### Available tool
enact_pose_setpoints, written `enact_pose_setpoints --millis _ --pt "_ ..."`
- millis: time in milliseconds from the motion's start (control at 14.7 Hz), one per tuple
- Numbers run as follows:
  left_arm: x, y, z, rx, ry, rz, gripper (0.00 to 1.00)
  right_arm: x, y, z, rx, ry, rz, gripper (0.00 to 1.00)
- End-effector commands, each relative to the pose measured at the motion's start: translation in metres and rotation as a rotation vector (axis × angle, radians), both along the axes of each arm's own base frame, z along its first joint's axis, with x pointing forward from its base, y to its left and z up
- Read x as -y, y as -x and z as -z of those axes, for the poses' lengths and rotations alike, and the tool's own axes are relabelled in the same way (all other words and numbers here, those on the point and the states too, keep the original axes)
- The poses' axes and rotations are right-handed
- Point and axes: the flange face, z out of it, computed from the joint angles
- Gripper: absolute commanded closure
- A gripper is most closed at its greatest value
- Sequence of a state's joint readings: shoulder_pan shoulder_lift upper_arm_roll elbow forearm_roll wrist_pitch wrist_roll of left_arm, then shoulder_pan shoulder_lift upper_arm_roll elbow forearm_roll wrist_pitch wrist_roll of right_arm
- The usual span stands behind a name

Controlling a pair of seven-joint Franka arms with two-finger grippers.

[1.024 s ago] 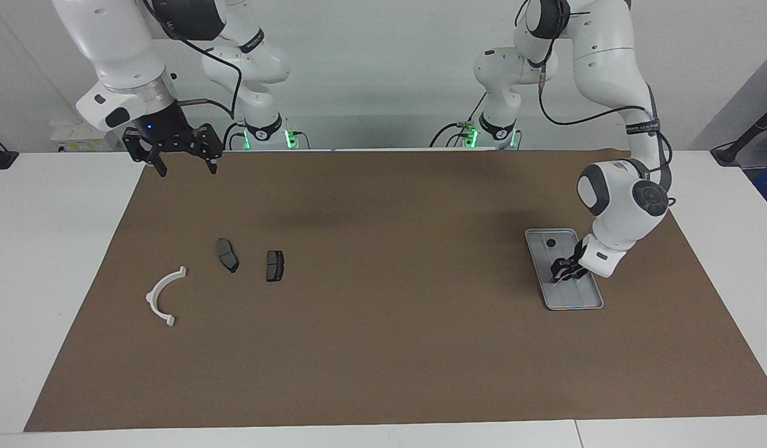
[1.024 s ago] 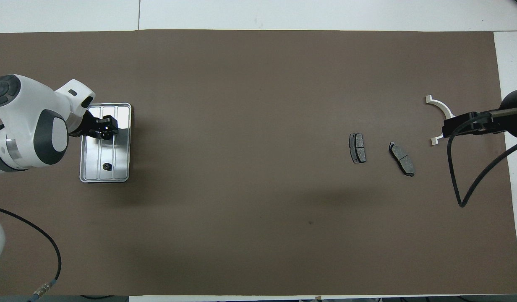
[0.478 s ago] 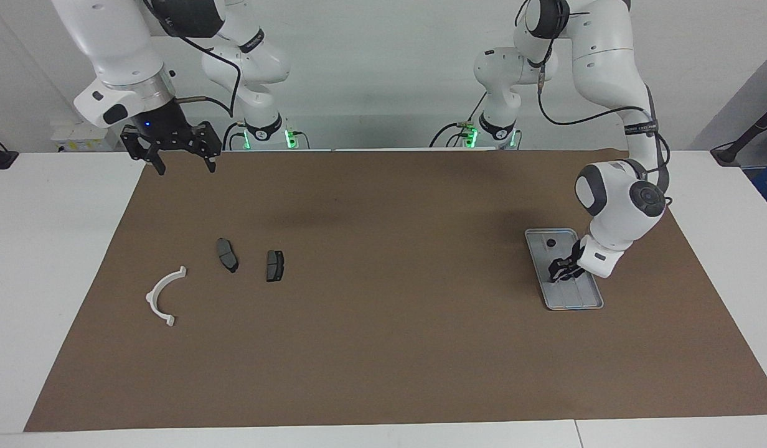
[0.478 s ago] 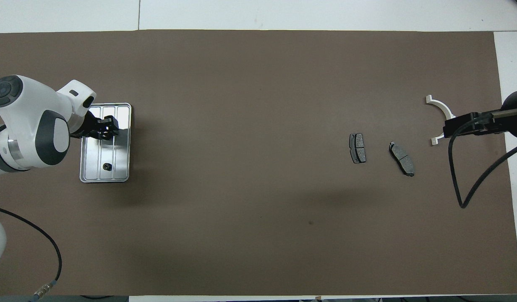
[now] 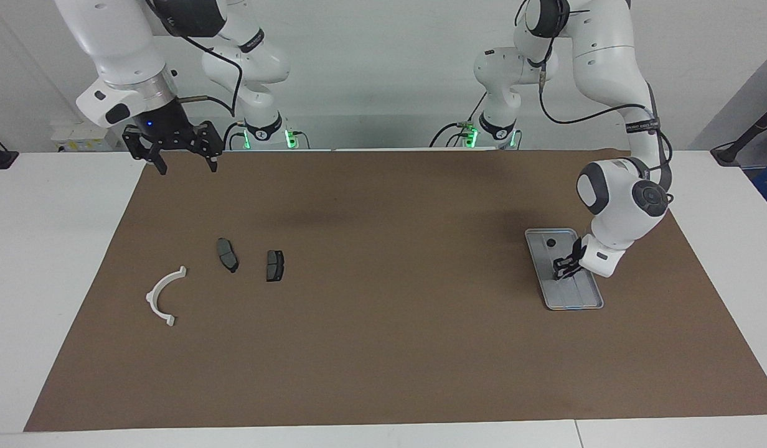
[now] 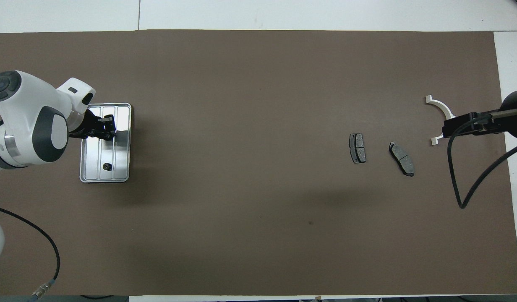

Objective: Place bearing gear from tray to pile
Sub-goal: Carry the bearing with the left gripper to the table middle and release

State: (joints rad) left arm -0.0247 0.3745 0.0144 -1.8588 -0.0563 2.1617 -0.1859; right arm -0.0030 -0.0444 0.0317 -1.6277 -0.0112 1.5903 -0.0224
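The silver tray [image 5: 584, 298] lies on the brown mat at the left arm's end; it also shows in the overhead view [image 6: 121, 147]. A small dark round bearing gear [image 5: 551, 242] sits in the tray's end nearer to the robots, also seen from above [image 6: 107, 167]. My left gripper [image 5: 563, 269] hangs low over the tray's middle, apart from the gear. The pile lies toward the right arm's end: a white bracket [image 5: 161, 292] and two dark pads [image 5: 228, 255] [image 5: 274, 266]. My right gripper [image 5: 185, 165] is open and empty, raised over the mat's corner nearest its base.
The brown mat [image 5: 383, 336] covers most of the white table. The right arm's black cable [image 6: 460, 180] hangs over the mat beside the pile. In the overhead view the raised right hand overlaps part of the bracket [image 6: 439, 107].
The left wrist has shifted slightly over the tray. The right gripper has not moved. The gear and the pile have not moved.
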Motion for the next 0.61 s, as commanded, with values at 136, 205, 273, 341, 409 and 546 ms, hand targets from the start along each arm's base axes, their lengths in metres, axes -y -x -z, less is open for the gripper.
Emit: enact_pose_setpoints --millis 136,205,273,341,409,546 --pt "0.180 -0.018 -0.044 0.001 -0.025 -0.245 1.00 0.000 0.006 -0.003 0.009 -0.007 -0.024 0.00" --pt "0.215 -0.010 -0.044 0.017 -0.022 -0.285 1.00 -0.001 0.006 -0.003 0.009 -0.009 -0.024 0.00" --pt "0.246 -0.002 -0.045 0.041 -0.011 -0.313 1.00 0.000 0.006 -0.003 0.009 -0.007 -0.024 0.00" --pt "0.277 0.008 -0.048 0.072 0.008 -0.335 1.00 -0.001 0.006 -0.002 0.008 -0.009 -0.022 0.00" --pt "0.297 0.014 -0.049 0.100 0.029 -0.373 1.00 0.000 0.006 -0.002 0.008 -0.009 -0.019 0.00" --pt "0.330 0.035 -0.039 0.098 0.034 -0.390 1.00 0.000 0.006 -0.002 0.006 -0.010 -0.018 0.00"
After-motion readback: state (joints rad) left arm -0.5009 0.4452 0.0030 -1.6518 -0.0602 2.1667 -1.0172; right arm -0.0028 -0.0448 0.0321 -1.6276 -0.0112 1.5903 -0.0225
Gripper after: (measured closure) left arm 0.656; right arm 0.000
